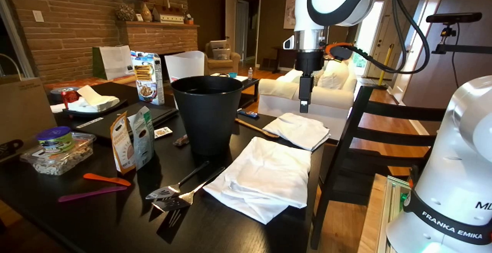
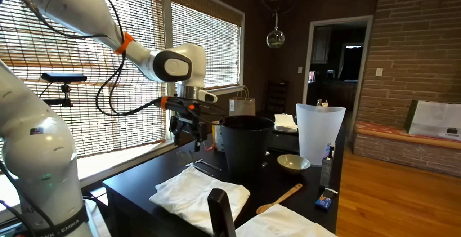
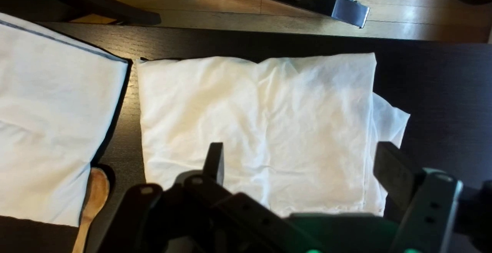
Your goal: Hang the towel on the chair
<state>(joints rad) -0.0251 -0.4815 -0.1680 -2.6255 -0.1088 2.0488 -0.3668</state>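
Note:
Two white cloths lie folded on the dark table. The larger, rumpled towel (image 1: 269, 176) (image 2: 201, 195) is nearer the robot; it fills the middle of the wrist view (image 3: 261, 122). A smaller white cloth (image 1: 298, 129) (image 2: 284, 224) lies beside it, at the left in the wrist view (image 3: 46, 110). The dark slatted chair (image 1: 396, 135) stands at the table's edge; its post (image 2: 220, 211) shows in an exterior view. My gripper (image 1: 304, 105) (image 2: 187, 141) points down, high above the table. In the wrist view its fingers (image 3: 301, 162) are wide apart over the towel, with nothing between them.
A tall black bin (image 1: 207, 122) (image 2: 245, 145) stands beside the towel. A wooden spoon (image 1: 255, 127) (image 2: 282, 198) (image 3: 96, 191) lies near both cloths. Spatulas (image 1: 177, 197), snack pouches (image 1: 132, 141), a bowl (image 2: 293, 164) and a white bin (image 2: 318, 136) are also on the table.

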